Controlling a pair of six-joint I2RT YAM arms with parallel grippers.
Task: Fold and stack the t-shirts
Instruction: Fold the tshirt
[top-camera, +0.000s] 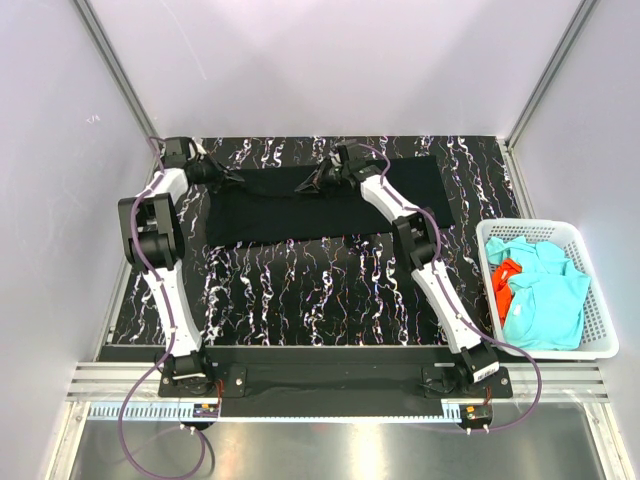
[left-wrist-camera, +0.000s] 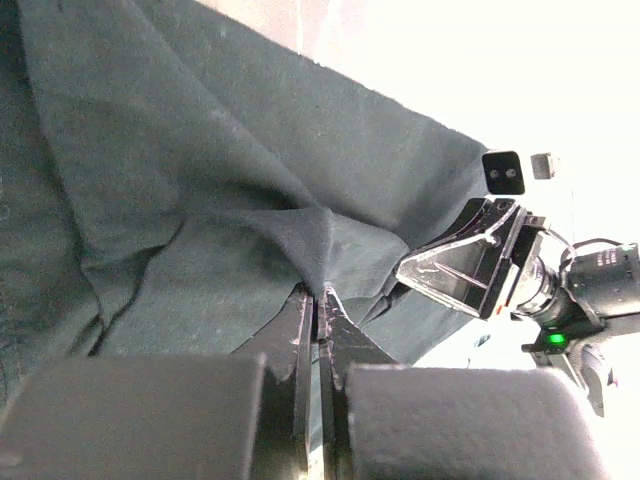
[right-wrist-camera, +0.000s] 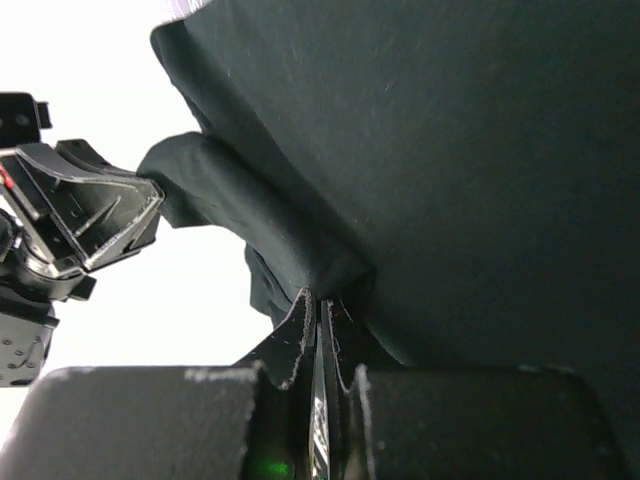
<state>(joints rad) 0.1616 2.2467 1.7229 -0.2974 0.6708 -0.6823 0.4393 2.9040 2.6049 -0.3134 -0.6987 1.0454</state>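
Observation:
A large black t-shirt (top-camera: 300, 205) lies spread across the far part of the table. My left gripper (top-camera: 232, 180) is shut on its far left edge; in the left wrist view the jaws (left-wrist-camera: 320, 296) pinch a raised fold of the black cloth (left-wrist-camera: 200, 180). My right gripper (top-camera: 312, 180) is shut on the far edge near the middle; in the right wrist view the jaws (right-wrist-camera: 322, 298) pinch a bunched fold of the black cloth (right-wrist-camera: 450, 180). Turquoise t-shirts (top-camera: 545, 300) and an orange-red one (top-camera: 503, 285) lie in the basket at right.
A white lattice basket (top-camera: 598, 330) stands at the table's right edge. The table top (top-camera: 300, 290) is black with white marbling. Grey walls and metal posts enclose the back and sides. The two grippers are close together at the far edge.

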